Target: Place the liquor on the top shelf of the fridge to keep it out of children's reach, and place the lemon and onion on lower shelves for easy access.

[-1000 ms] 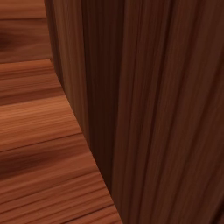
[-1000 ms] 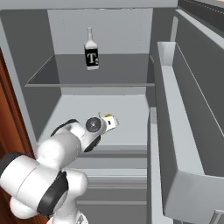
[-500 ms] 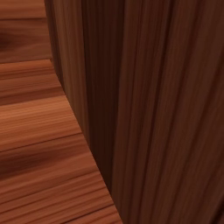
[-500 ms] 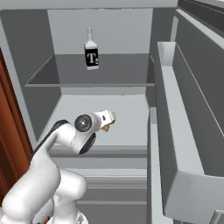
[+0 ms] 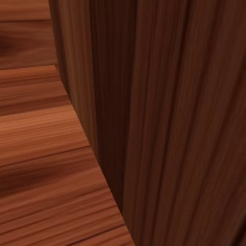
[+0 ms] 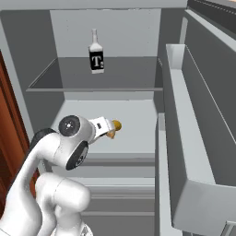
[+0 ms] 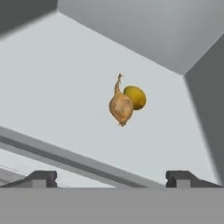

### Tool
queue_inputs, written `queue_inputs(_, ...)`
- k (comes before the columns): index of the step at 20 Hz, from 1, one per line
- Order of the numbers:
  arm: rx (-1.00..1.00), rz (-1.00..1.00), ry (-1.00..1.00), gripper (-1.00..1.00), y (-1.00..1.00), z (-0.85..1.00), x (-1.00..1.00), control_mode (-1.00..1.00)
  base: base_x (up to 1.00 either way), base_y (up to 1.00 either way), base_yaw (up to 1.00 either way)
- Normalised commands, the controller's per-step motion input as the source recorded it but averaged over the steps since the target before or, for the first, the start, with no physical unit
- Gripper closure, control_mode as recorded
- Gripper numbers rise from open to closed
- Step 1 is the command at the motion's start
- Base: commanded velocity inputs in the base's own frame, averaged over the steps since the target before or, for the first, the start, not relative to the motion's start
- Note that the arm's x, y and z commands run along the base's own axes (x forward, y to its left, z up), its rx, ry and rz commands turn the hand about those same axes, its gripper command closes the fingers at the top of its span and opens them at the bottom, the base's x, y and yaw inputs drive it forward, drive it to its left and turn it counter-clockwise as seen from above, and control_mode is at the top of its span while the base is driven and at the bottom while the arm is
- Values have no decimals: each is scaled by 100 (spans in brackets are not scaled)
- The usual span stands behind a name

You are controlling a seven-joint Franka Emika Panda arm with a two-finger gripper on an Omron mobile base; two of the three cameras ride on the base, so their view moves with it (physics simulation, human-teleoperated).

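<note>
The gripper (image 7: 111, 178), pulled back since before, is spread wide and holds nothing, with open shelf room before the tan-brown onion (image 7: 120, 107) touching the yellow oval lemon (image 7: 135, 97).

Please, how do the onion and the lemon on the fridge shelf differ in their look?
The onion is tan-brown, while the lemon is plain yellow. The onion has a thin pointed stem; the lemon is a smooth oval without one. In the hand view the onion is nearer and partly covers the lemon. Both are small and lie close together on the same pale shelf.
</note>
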Motion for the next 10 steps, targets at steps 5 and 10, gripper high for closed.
queue_inputs(5, -10, 0, 4, -100, 1, 59, -100, -100, 0, 0, 0)
queue_inputs(10, -11, 0, 0, -100, 18, 53, -100, -100, 0, 0, 0)
